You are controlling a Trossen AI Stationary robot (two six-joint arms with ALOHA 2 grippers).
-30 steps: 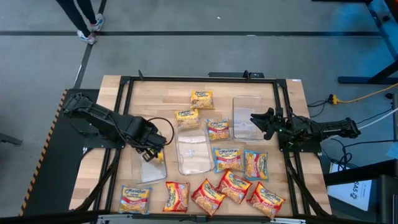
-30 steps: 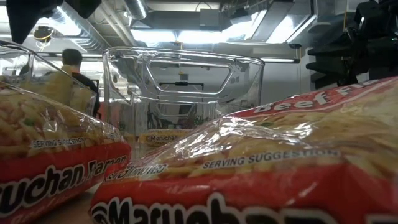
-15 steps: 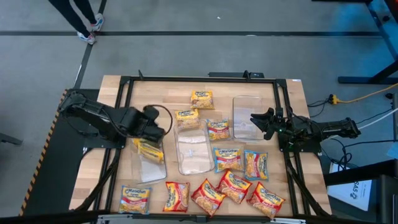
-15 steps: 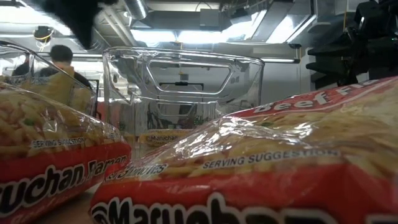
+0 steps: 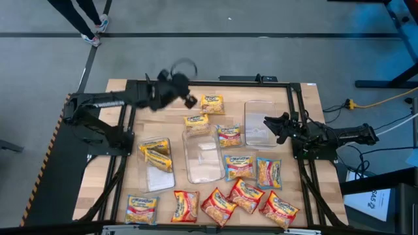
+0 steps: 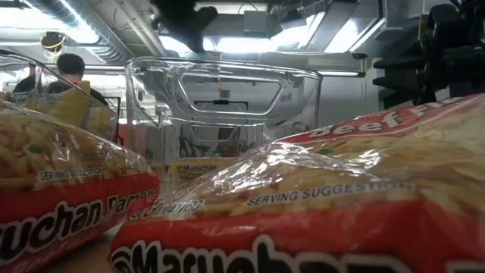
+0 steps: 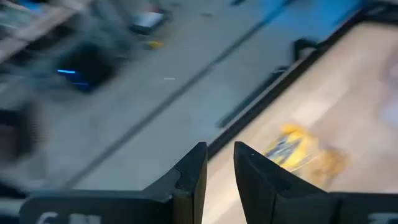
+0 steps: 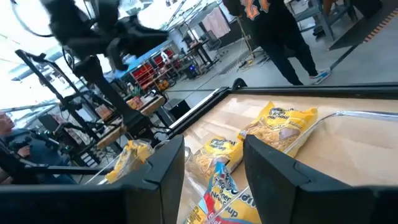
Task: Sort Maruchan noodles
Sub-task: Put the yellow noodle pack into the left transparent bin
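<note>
Since a second ago our left gripper [image 5: 190,102] has swung away from the left tray [image 5: 157,179], where it hung over a yellow packet [image 5: 155,156], and now sits raised near the far edge of the table [image 5: 117,88], just beside the yellow packet at the far middle [image 5: 212,103]; the packet it hovered over lies in the left tray, apart from the fingers. We see its fingers [image 7: 191,180] standing slightly parted with nothing between them, a blurred yellow packet on the wood beyond. Our right gripper [image 5: 268,124] rests over the clear right tray [image 5: 259,111], its jaws spread and empty, with the nearest noodles, a blue-edged packet, just beside the tray. Through its fingers [image 8: 273,171] we see two yellow packets and a blue-edged one whose label reads "Noodle Soup". Other packets lie in a loose row along the near edge: a blue-edged one [image 5: 142,208] at the left, red-orange ones [image 5: 185,205] toward the right, and two blue-edged ones [image 5: 240,166] beside the middle tray [image 5: 202,160]. From table height we read "Maruchan Ramen" and "SERVING SUGGESTION" on a red packet [image 6: 68,205], and "Beef" on its neighbour [image 6: 318,205]. A person [image 6: 72,72] shows in the room behind.
</note>
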